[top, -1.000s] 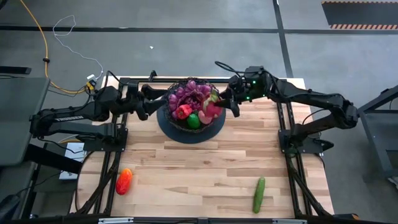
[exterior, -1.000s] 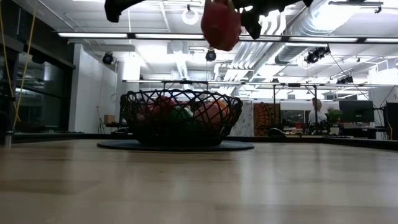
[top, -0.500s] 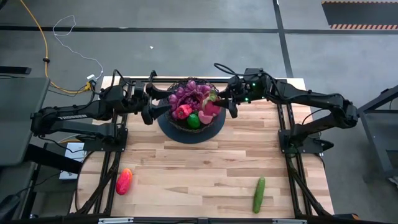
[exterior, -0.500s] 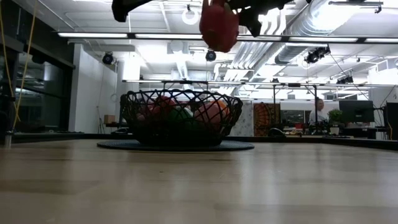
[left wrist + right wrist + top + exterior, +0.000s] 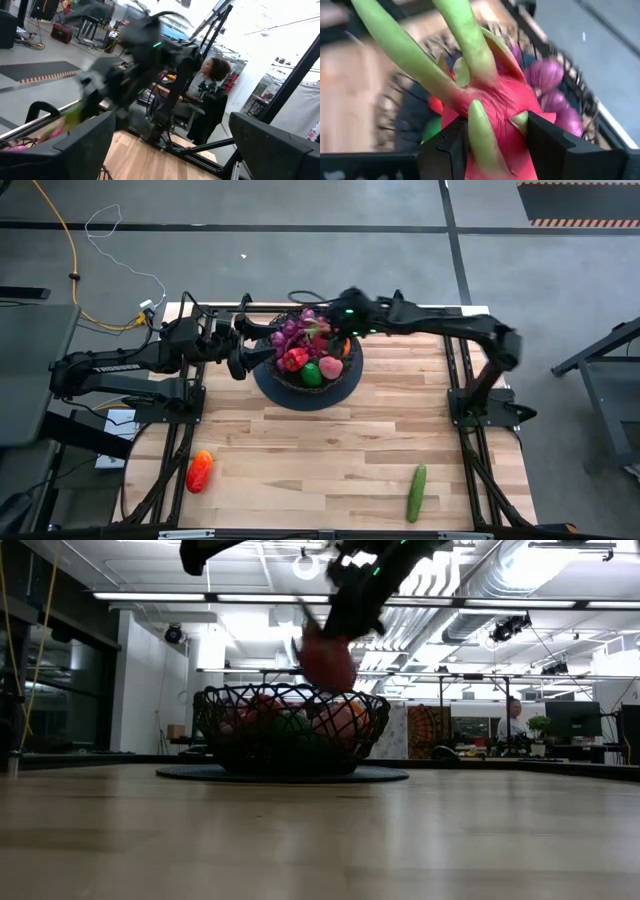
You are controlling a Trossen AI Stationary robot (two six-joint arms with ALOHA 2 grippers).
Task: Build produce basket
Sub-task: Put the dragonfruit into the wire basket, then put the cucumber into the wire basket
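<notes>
— Fingers of the right gripper: how are they set?
— They are closed on the pink dragon fruit, which is held over the basket, just above its rim in the low view.
— And the left gripper?
— It is spread wide and empty, at the basket's 9 o'clock side.
— Other produce?
— A cucumber is seen at 5 o'clock on the table, a red pepper at 7 o'clock.

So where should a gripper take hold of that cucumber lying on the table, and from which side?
Grip the cucumber around its middle, coming straight down from above. It lies flat and alone on the bare wooden table, long and slim, so fingers closing across its narrow width should probably hold it balanced, with open space on both sides.
</notes>
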